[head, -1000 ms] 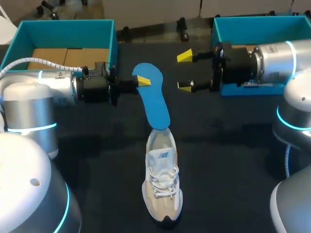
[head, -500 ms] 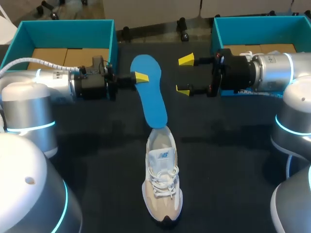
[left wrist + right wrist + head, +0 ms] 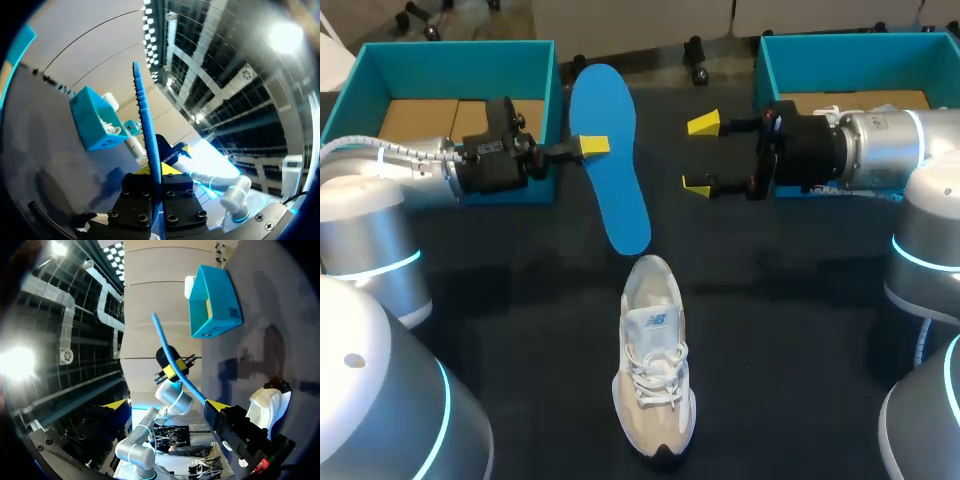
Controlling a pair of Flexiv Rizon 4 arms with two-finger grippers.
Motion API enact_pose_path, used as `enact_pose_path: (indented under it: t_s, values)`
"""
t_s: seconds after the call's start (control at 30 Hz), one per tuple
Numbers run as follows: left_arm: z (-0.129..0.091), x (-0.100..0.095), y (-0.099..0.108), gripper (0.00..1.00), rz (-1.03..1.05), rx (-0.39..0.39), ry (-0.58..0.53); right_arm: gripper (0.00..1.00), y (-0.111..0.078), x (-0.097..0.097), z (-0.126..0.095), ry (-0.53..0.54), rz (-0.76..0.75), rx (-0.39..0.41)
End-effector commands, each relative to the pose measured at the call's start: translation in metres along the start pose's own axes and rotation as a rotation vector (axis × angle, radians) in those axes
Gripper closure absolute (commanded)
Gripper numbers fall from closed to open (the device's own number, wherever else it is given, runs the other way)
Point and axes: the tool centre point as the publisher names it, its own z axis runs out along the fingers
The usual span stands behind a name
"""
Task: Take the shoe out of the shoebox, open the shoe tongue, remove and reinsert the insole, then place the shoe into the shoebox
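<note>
A beige and white shoe (image 3: pixel 653 365) stands on the dark table, toe toward me. Just beyond its heel hangs the blue insole (image 3: pixel 612 190), free of the shoe and tilted. My left gripper (image 3: pixel 592 146) is shut on the insole's upper part. The left wrist view shows the insole (image 3: pixel 145 120) edge-on, standing up between the left gripper's (image 3: pixel 156 175) fingers. My right gripper (image 3: pixel 700 155) is open and empty, to the right of the insole and apart from it. In the right wrist view, the insole (image 3: pixel 175 362) and shoe (image 3: pixel 267 405) lie ahead of my right gripper (image 3: pixel 167 405).
A teal shoebox (image 3: pixel 450 58) with a cardboard floor stands at the back left, behind my left arm. A second teal shoebox (image 3: pixel 860 48) stands at the back right, partly hidden by my right arm. Dark tabletop surrounds the shoe.
My left gripper has drawn back to the left and up with the insole, whose lower end has come out of the shoe's heel. The right gripper held still.
</note>
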Motion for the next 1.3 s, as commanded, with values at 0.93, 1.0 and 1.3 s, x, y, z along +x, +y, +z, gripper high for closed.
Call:
enact_pose_path:
  t_s: [0.93,1.0,1.3]
  values:
    - [-0.003,0.008,0.003,1.00,1.400,0.193,0.133,0.00,0.001,0.000,0.002,-0.001,0.000,-0.001]
    - [-0.003,0.008,0.003,1.00,1.400,0.193,0.133,0.00,0.001,0.000,0.002,-0.001,0.000,-0.001]
    - [-0.005,0.024,-0.008,1.00,2.118,0.175,0.223,0.00,0.001,0.000,0.002,-0.001,0.000,-0.001]
